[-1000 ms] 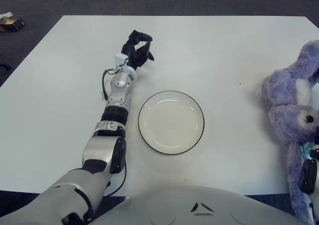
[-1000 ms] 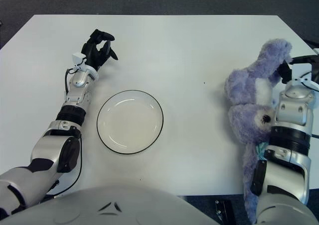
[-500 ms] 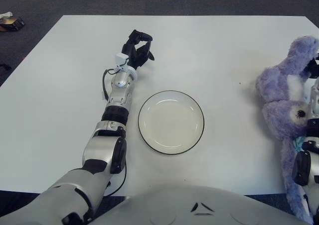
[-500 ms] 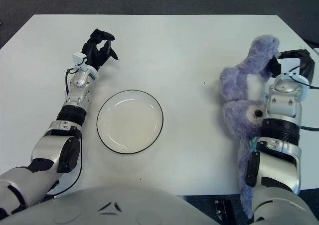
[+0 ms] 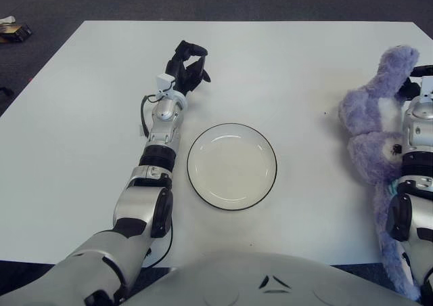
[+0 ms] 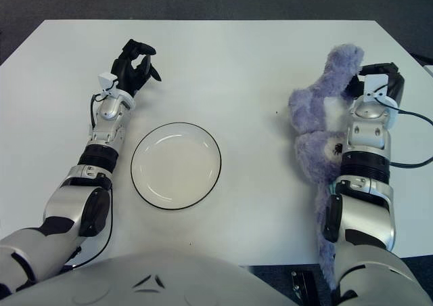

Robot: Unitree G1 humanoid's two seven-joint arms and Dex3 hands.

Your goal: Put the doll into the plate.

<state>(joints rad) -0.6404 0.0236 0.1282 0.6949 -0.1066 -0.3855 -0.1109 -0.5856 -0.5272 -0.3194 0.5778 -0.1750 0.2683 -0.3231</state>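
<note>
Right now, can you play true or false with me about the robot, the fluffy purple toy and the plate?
1. The fluffy purple plush doll is on the round white black-rimmed plate. False: it is at the white table's right side, apart from the plate.
2. The right hand grips the doll near its top. True.
3. The plate has nothing on it. True.
4. The left hand holds the doll. False: it holds nothing, and shows beyond the plate, to its left.
5. The plate lies between the two arms. True.
</note>
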